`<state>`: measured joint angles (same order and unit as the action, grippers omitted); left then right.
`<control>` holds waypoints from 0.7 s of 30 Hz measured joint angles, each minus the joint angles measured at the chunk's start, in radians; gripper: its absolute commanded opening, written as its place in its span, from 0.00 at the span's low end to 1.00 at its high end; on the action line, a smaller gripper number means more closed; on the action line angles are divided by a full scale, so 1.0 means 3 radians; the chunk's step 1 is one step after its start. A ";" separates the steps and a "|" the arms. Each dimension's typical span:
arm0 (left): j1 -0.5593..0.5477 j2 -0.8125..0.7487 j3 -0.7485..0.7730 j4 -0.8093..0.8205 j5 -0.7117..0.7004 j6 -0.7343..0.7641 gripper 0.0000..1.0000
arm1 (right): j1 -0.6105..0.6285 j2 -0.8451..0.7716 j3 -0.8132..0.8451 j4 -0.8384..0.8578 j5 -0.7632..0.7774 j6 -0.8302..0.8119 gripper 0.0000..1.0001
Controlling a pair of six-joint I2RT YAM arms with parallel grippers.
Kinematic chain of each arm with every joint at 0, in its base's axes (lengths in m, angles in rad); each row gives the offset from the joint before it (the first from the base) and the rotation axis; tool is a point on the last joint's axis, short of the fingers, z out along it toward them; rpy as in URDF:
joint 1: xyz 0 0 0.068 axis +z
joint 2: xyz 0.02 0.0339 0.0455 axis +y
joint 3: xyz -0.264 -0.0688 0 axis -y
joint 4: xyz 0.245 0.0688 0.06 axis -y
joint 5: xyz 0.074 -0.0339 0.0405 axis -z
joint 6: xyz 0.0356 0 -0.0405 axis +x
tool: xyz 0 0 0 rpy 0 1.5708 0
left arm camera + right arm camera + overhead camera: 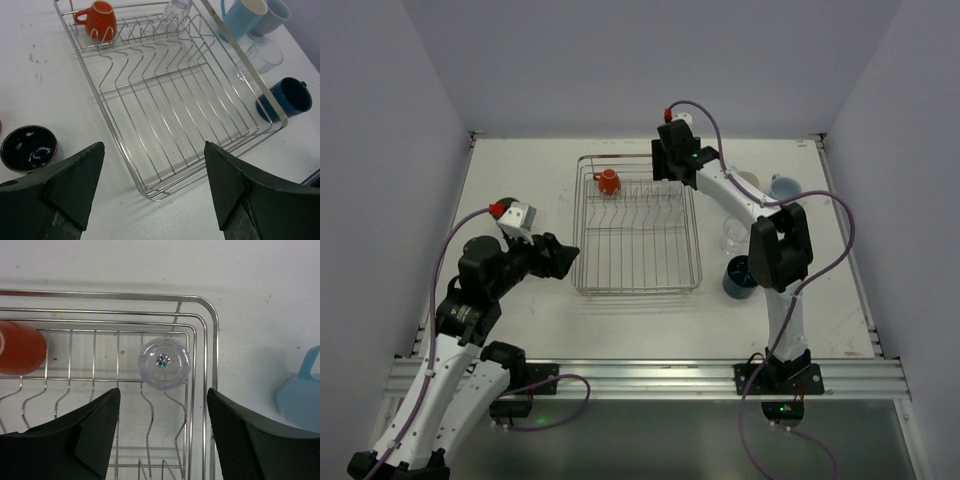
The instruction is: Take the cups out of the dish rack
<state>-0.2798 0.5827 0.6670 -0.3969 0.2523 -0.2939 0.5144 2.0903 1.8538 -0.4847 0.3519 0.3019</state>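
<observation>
- Currently the step in hand is the pick-up of the clear glass (164, 362). It stands mouth-down among the tines in the far right corner of the dish rack (638, 288).
- The right tool (163, 392) hangs above that corner. Its fingers are spread wide, one to each side of the glass, and they hold and touch nothing.
- The next move appears to call for a straight descent until the fingers bracket the glass wall, then a closing and a vertical lift clear of the tines. The glass sits close to the rack's corner wires, so the outer finger has little room.
- The left tool (154, 147) is also wide open and empty. It sits high over the table (520, 180), just outside the near left corner of the rack and pointing across it.
- The orange mug (100, 19) lies in the far left corner of the rack. By position it would suit the left arm.
- No other cup shows in the rack, so the task is judged to be well advanced.
- On the table to the right of the rack stand the light blue mugs (242, 17), a second clear glass (262, 55) and a dark blue mug (285, 100).
- A dark-glazed cup (27, 147) stands on the table to the left of the rack.
</observation>
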 measured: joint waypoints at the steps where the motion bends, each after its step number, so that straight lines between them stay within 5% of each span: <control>1: -0.0024 -0.0037 0.0000 0.0019 0.0010 0.0000 0.85 | -0.0014 0.0058 0.0062 -0.0060 0.0022 -0.0024 0.73; 15: -0.0454 -0.0095 0.0000 0.0055 0.0037 0.0001 0.85 | -0.0042 0.0762 0.0875 -0.0408 0.0164 -0.0290 0.68; 21: -0.0468 -0.0057 0.0000 0.0052 0.0027 0.0001 0.85 | -0.0042 0.0933 0.1031 -0.0468 0.0134 -0.0320 0.56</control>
<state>-0.4202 0.5655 0.6670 -0.3813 0.2604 -0.2935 0.5018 2.3703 2.1632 -0.6250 0.3920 0.2058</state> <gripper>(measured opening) 0.847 0.599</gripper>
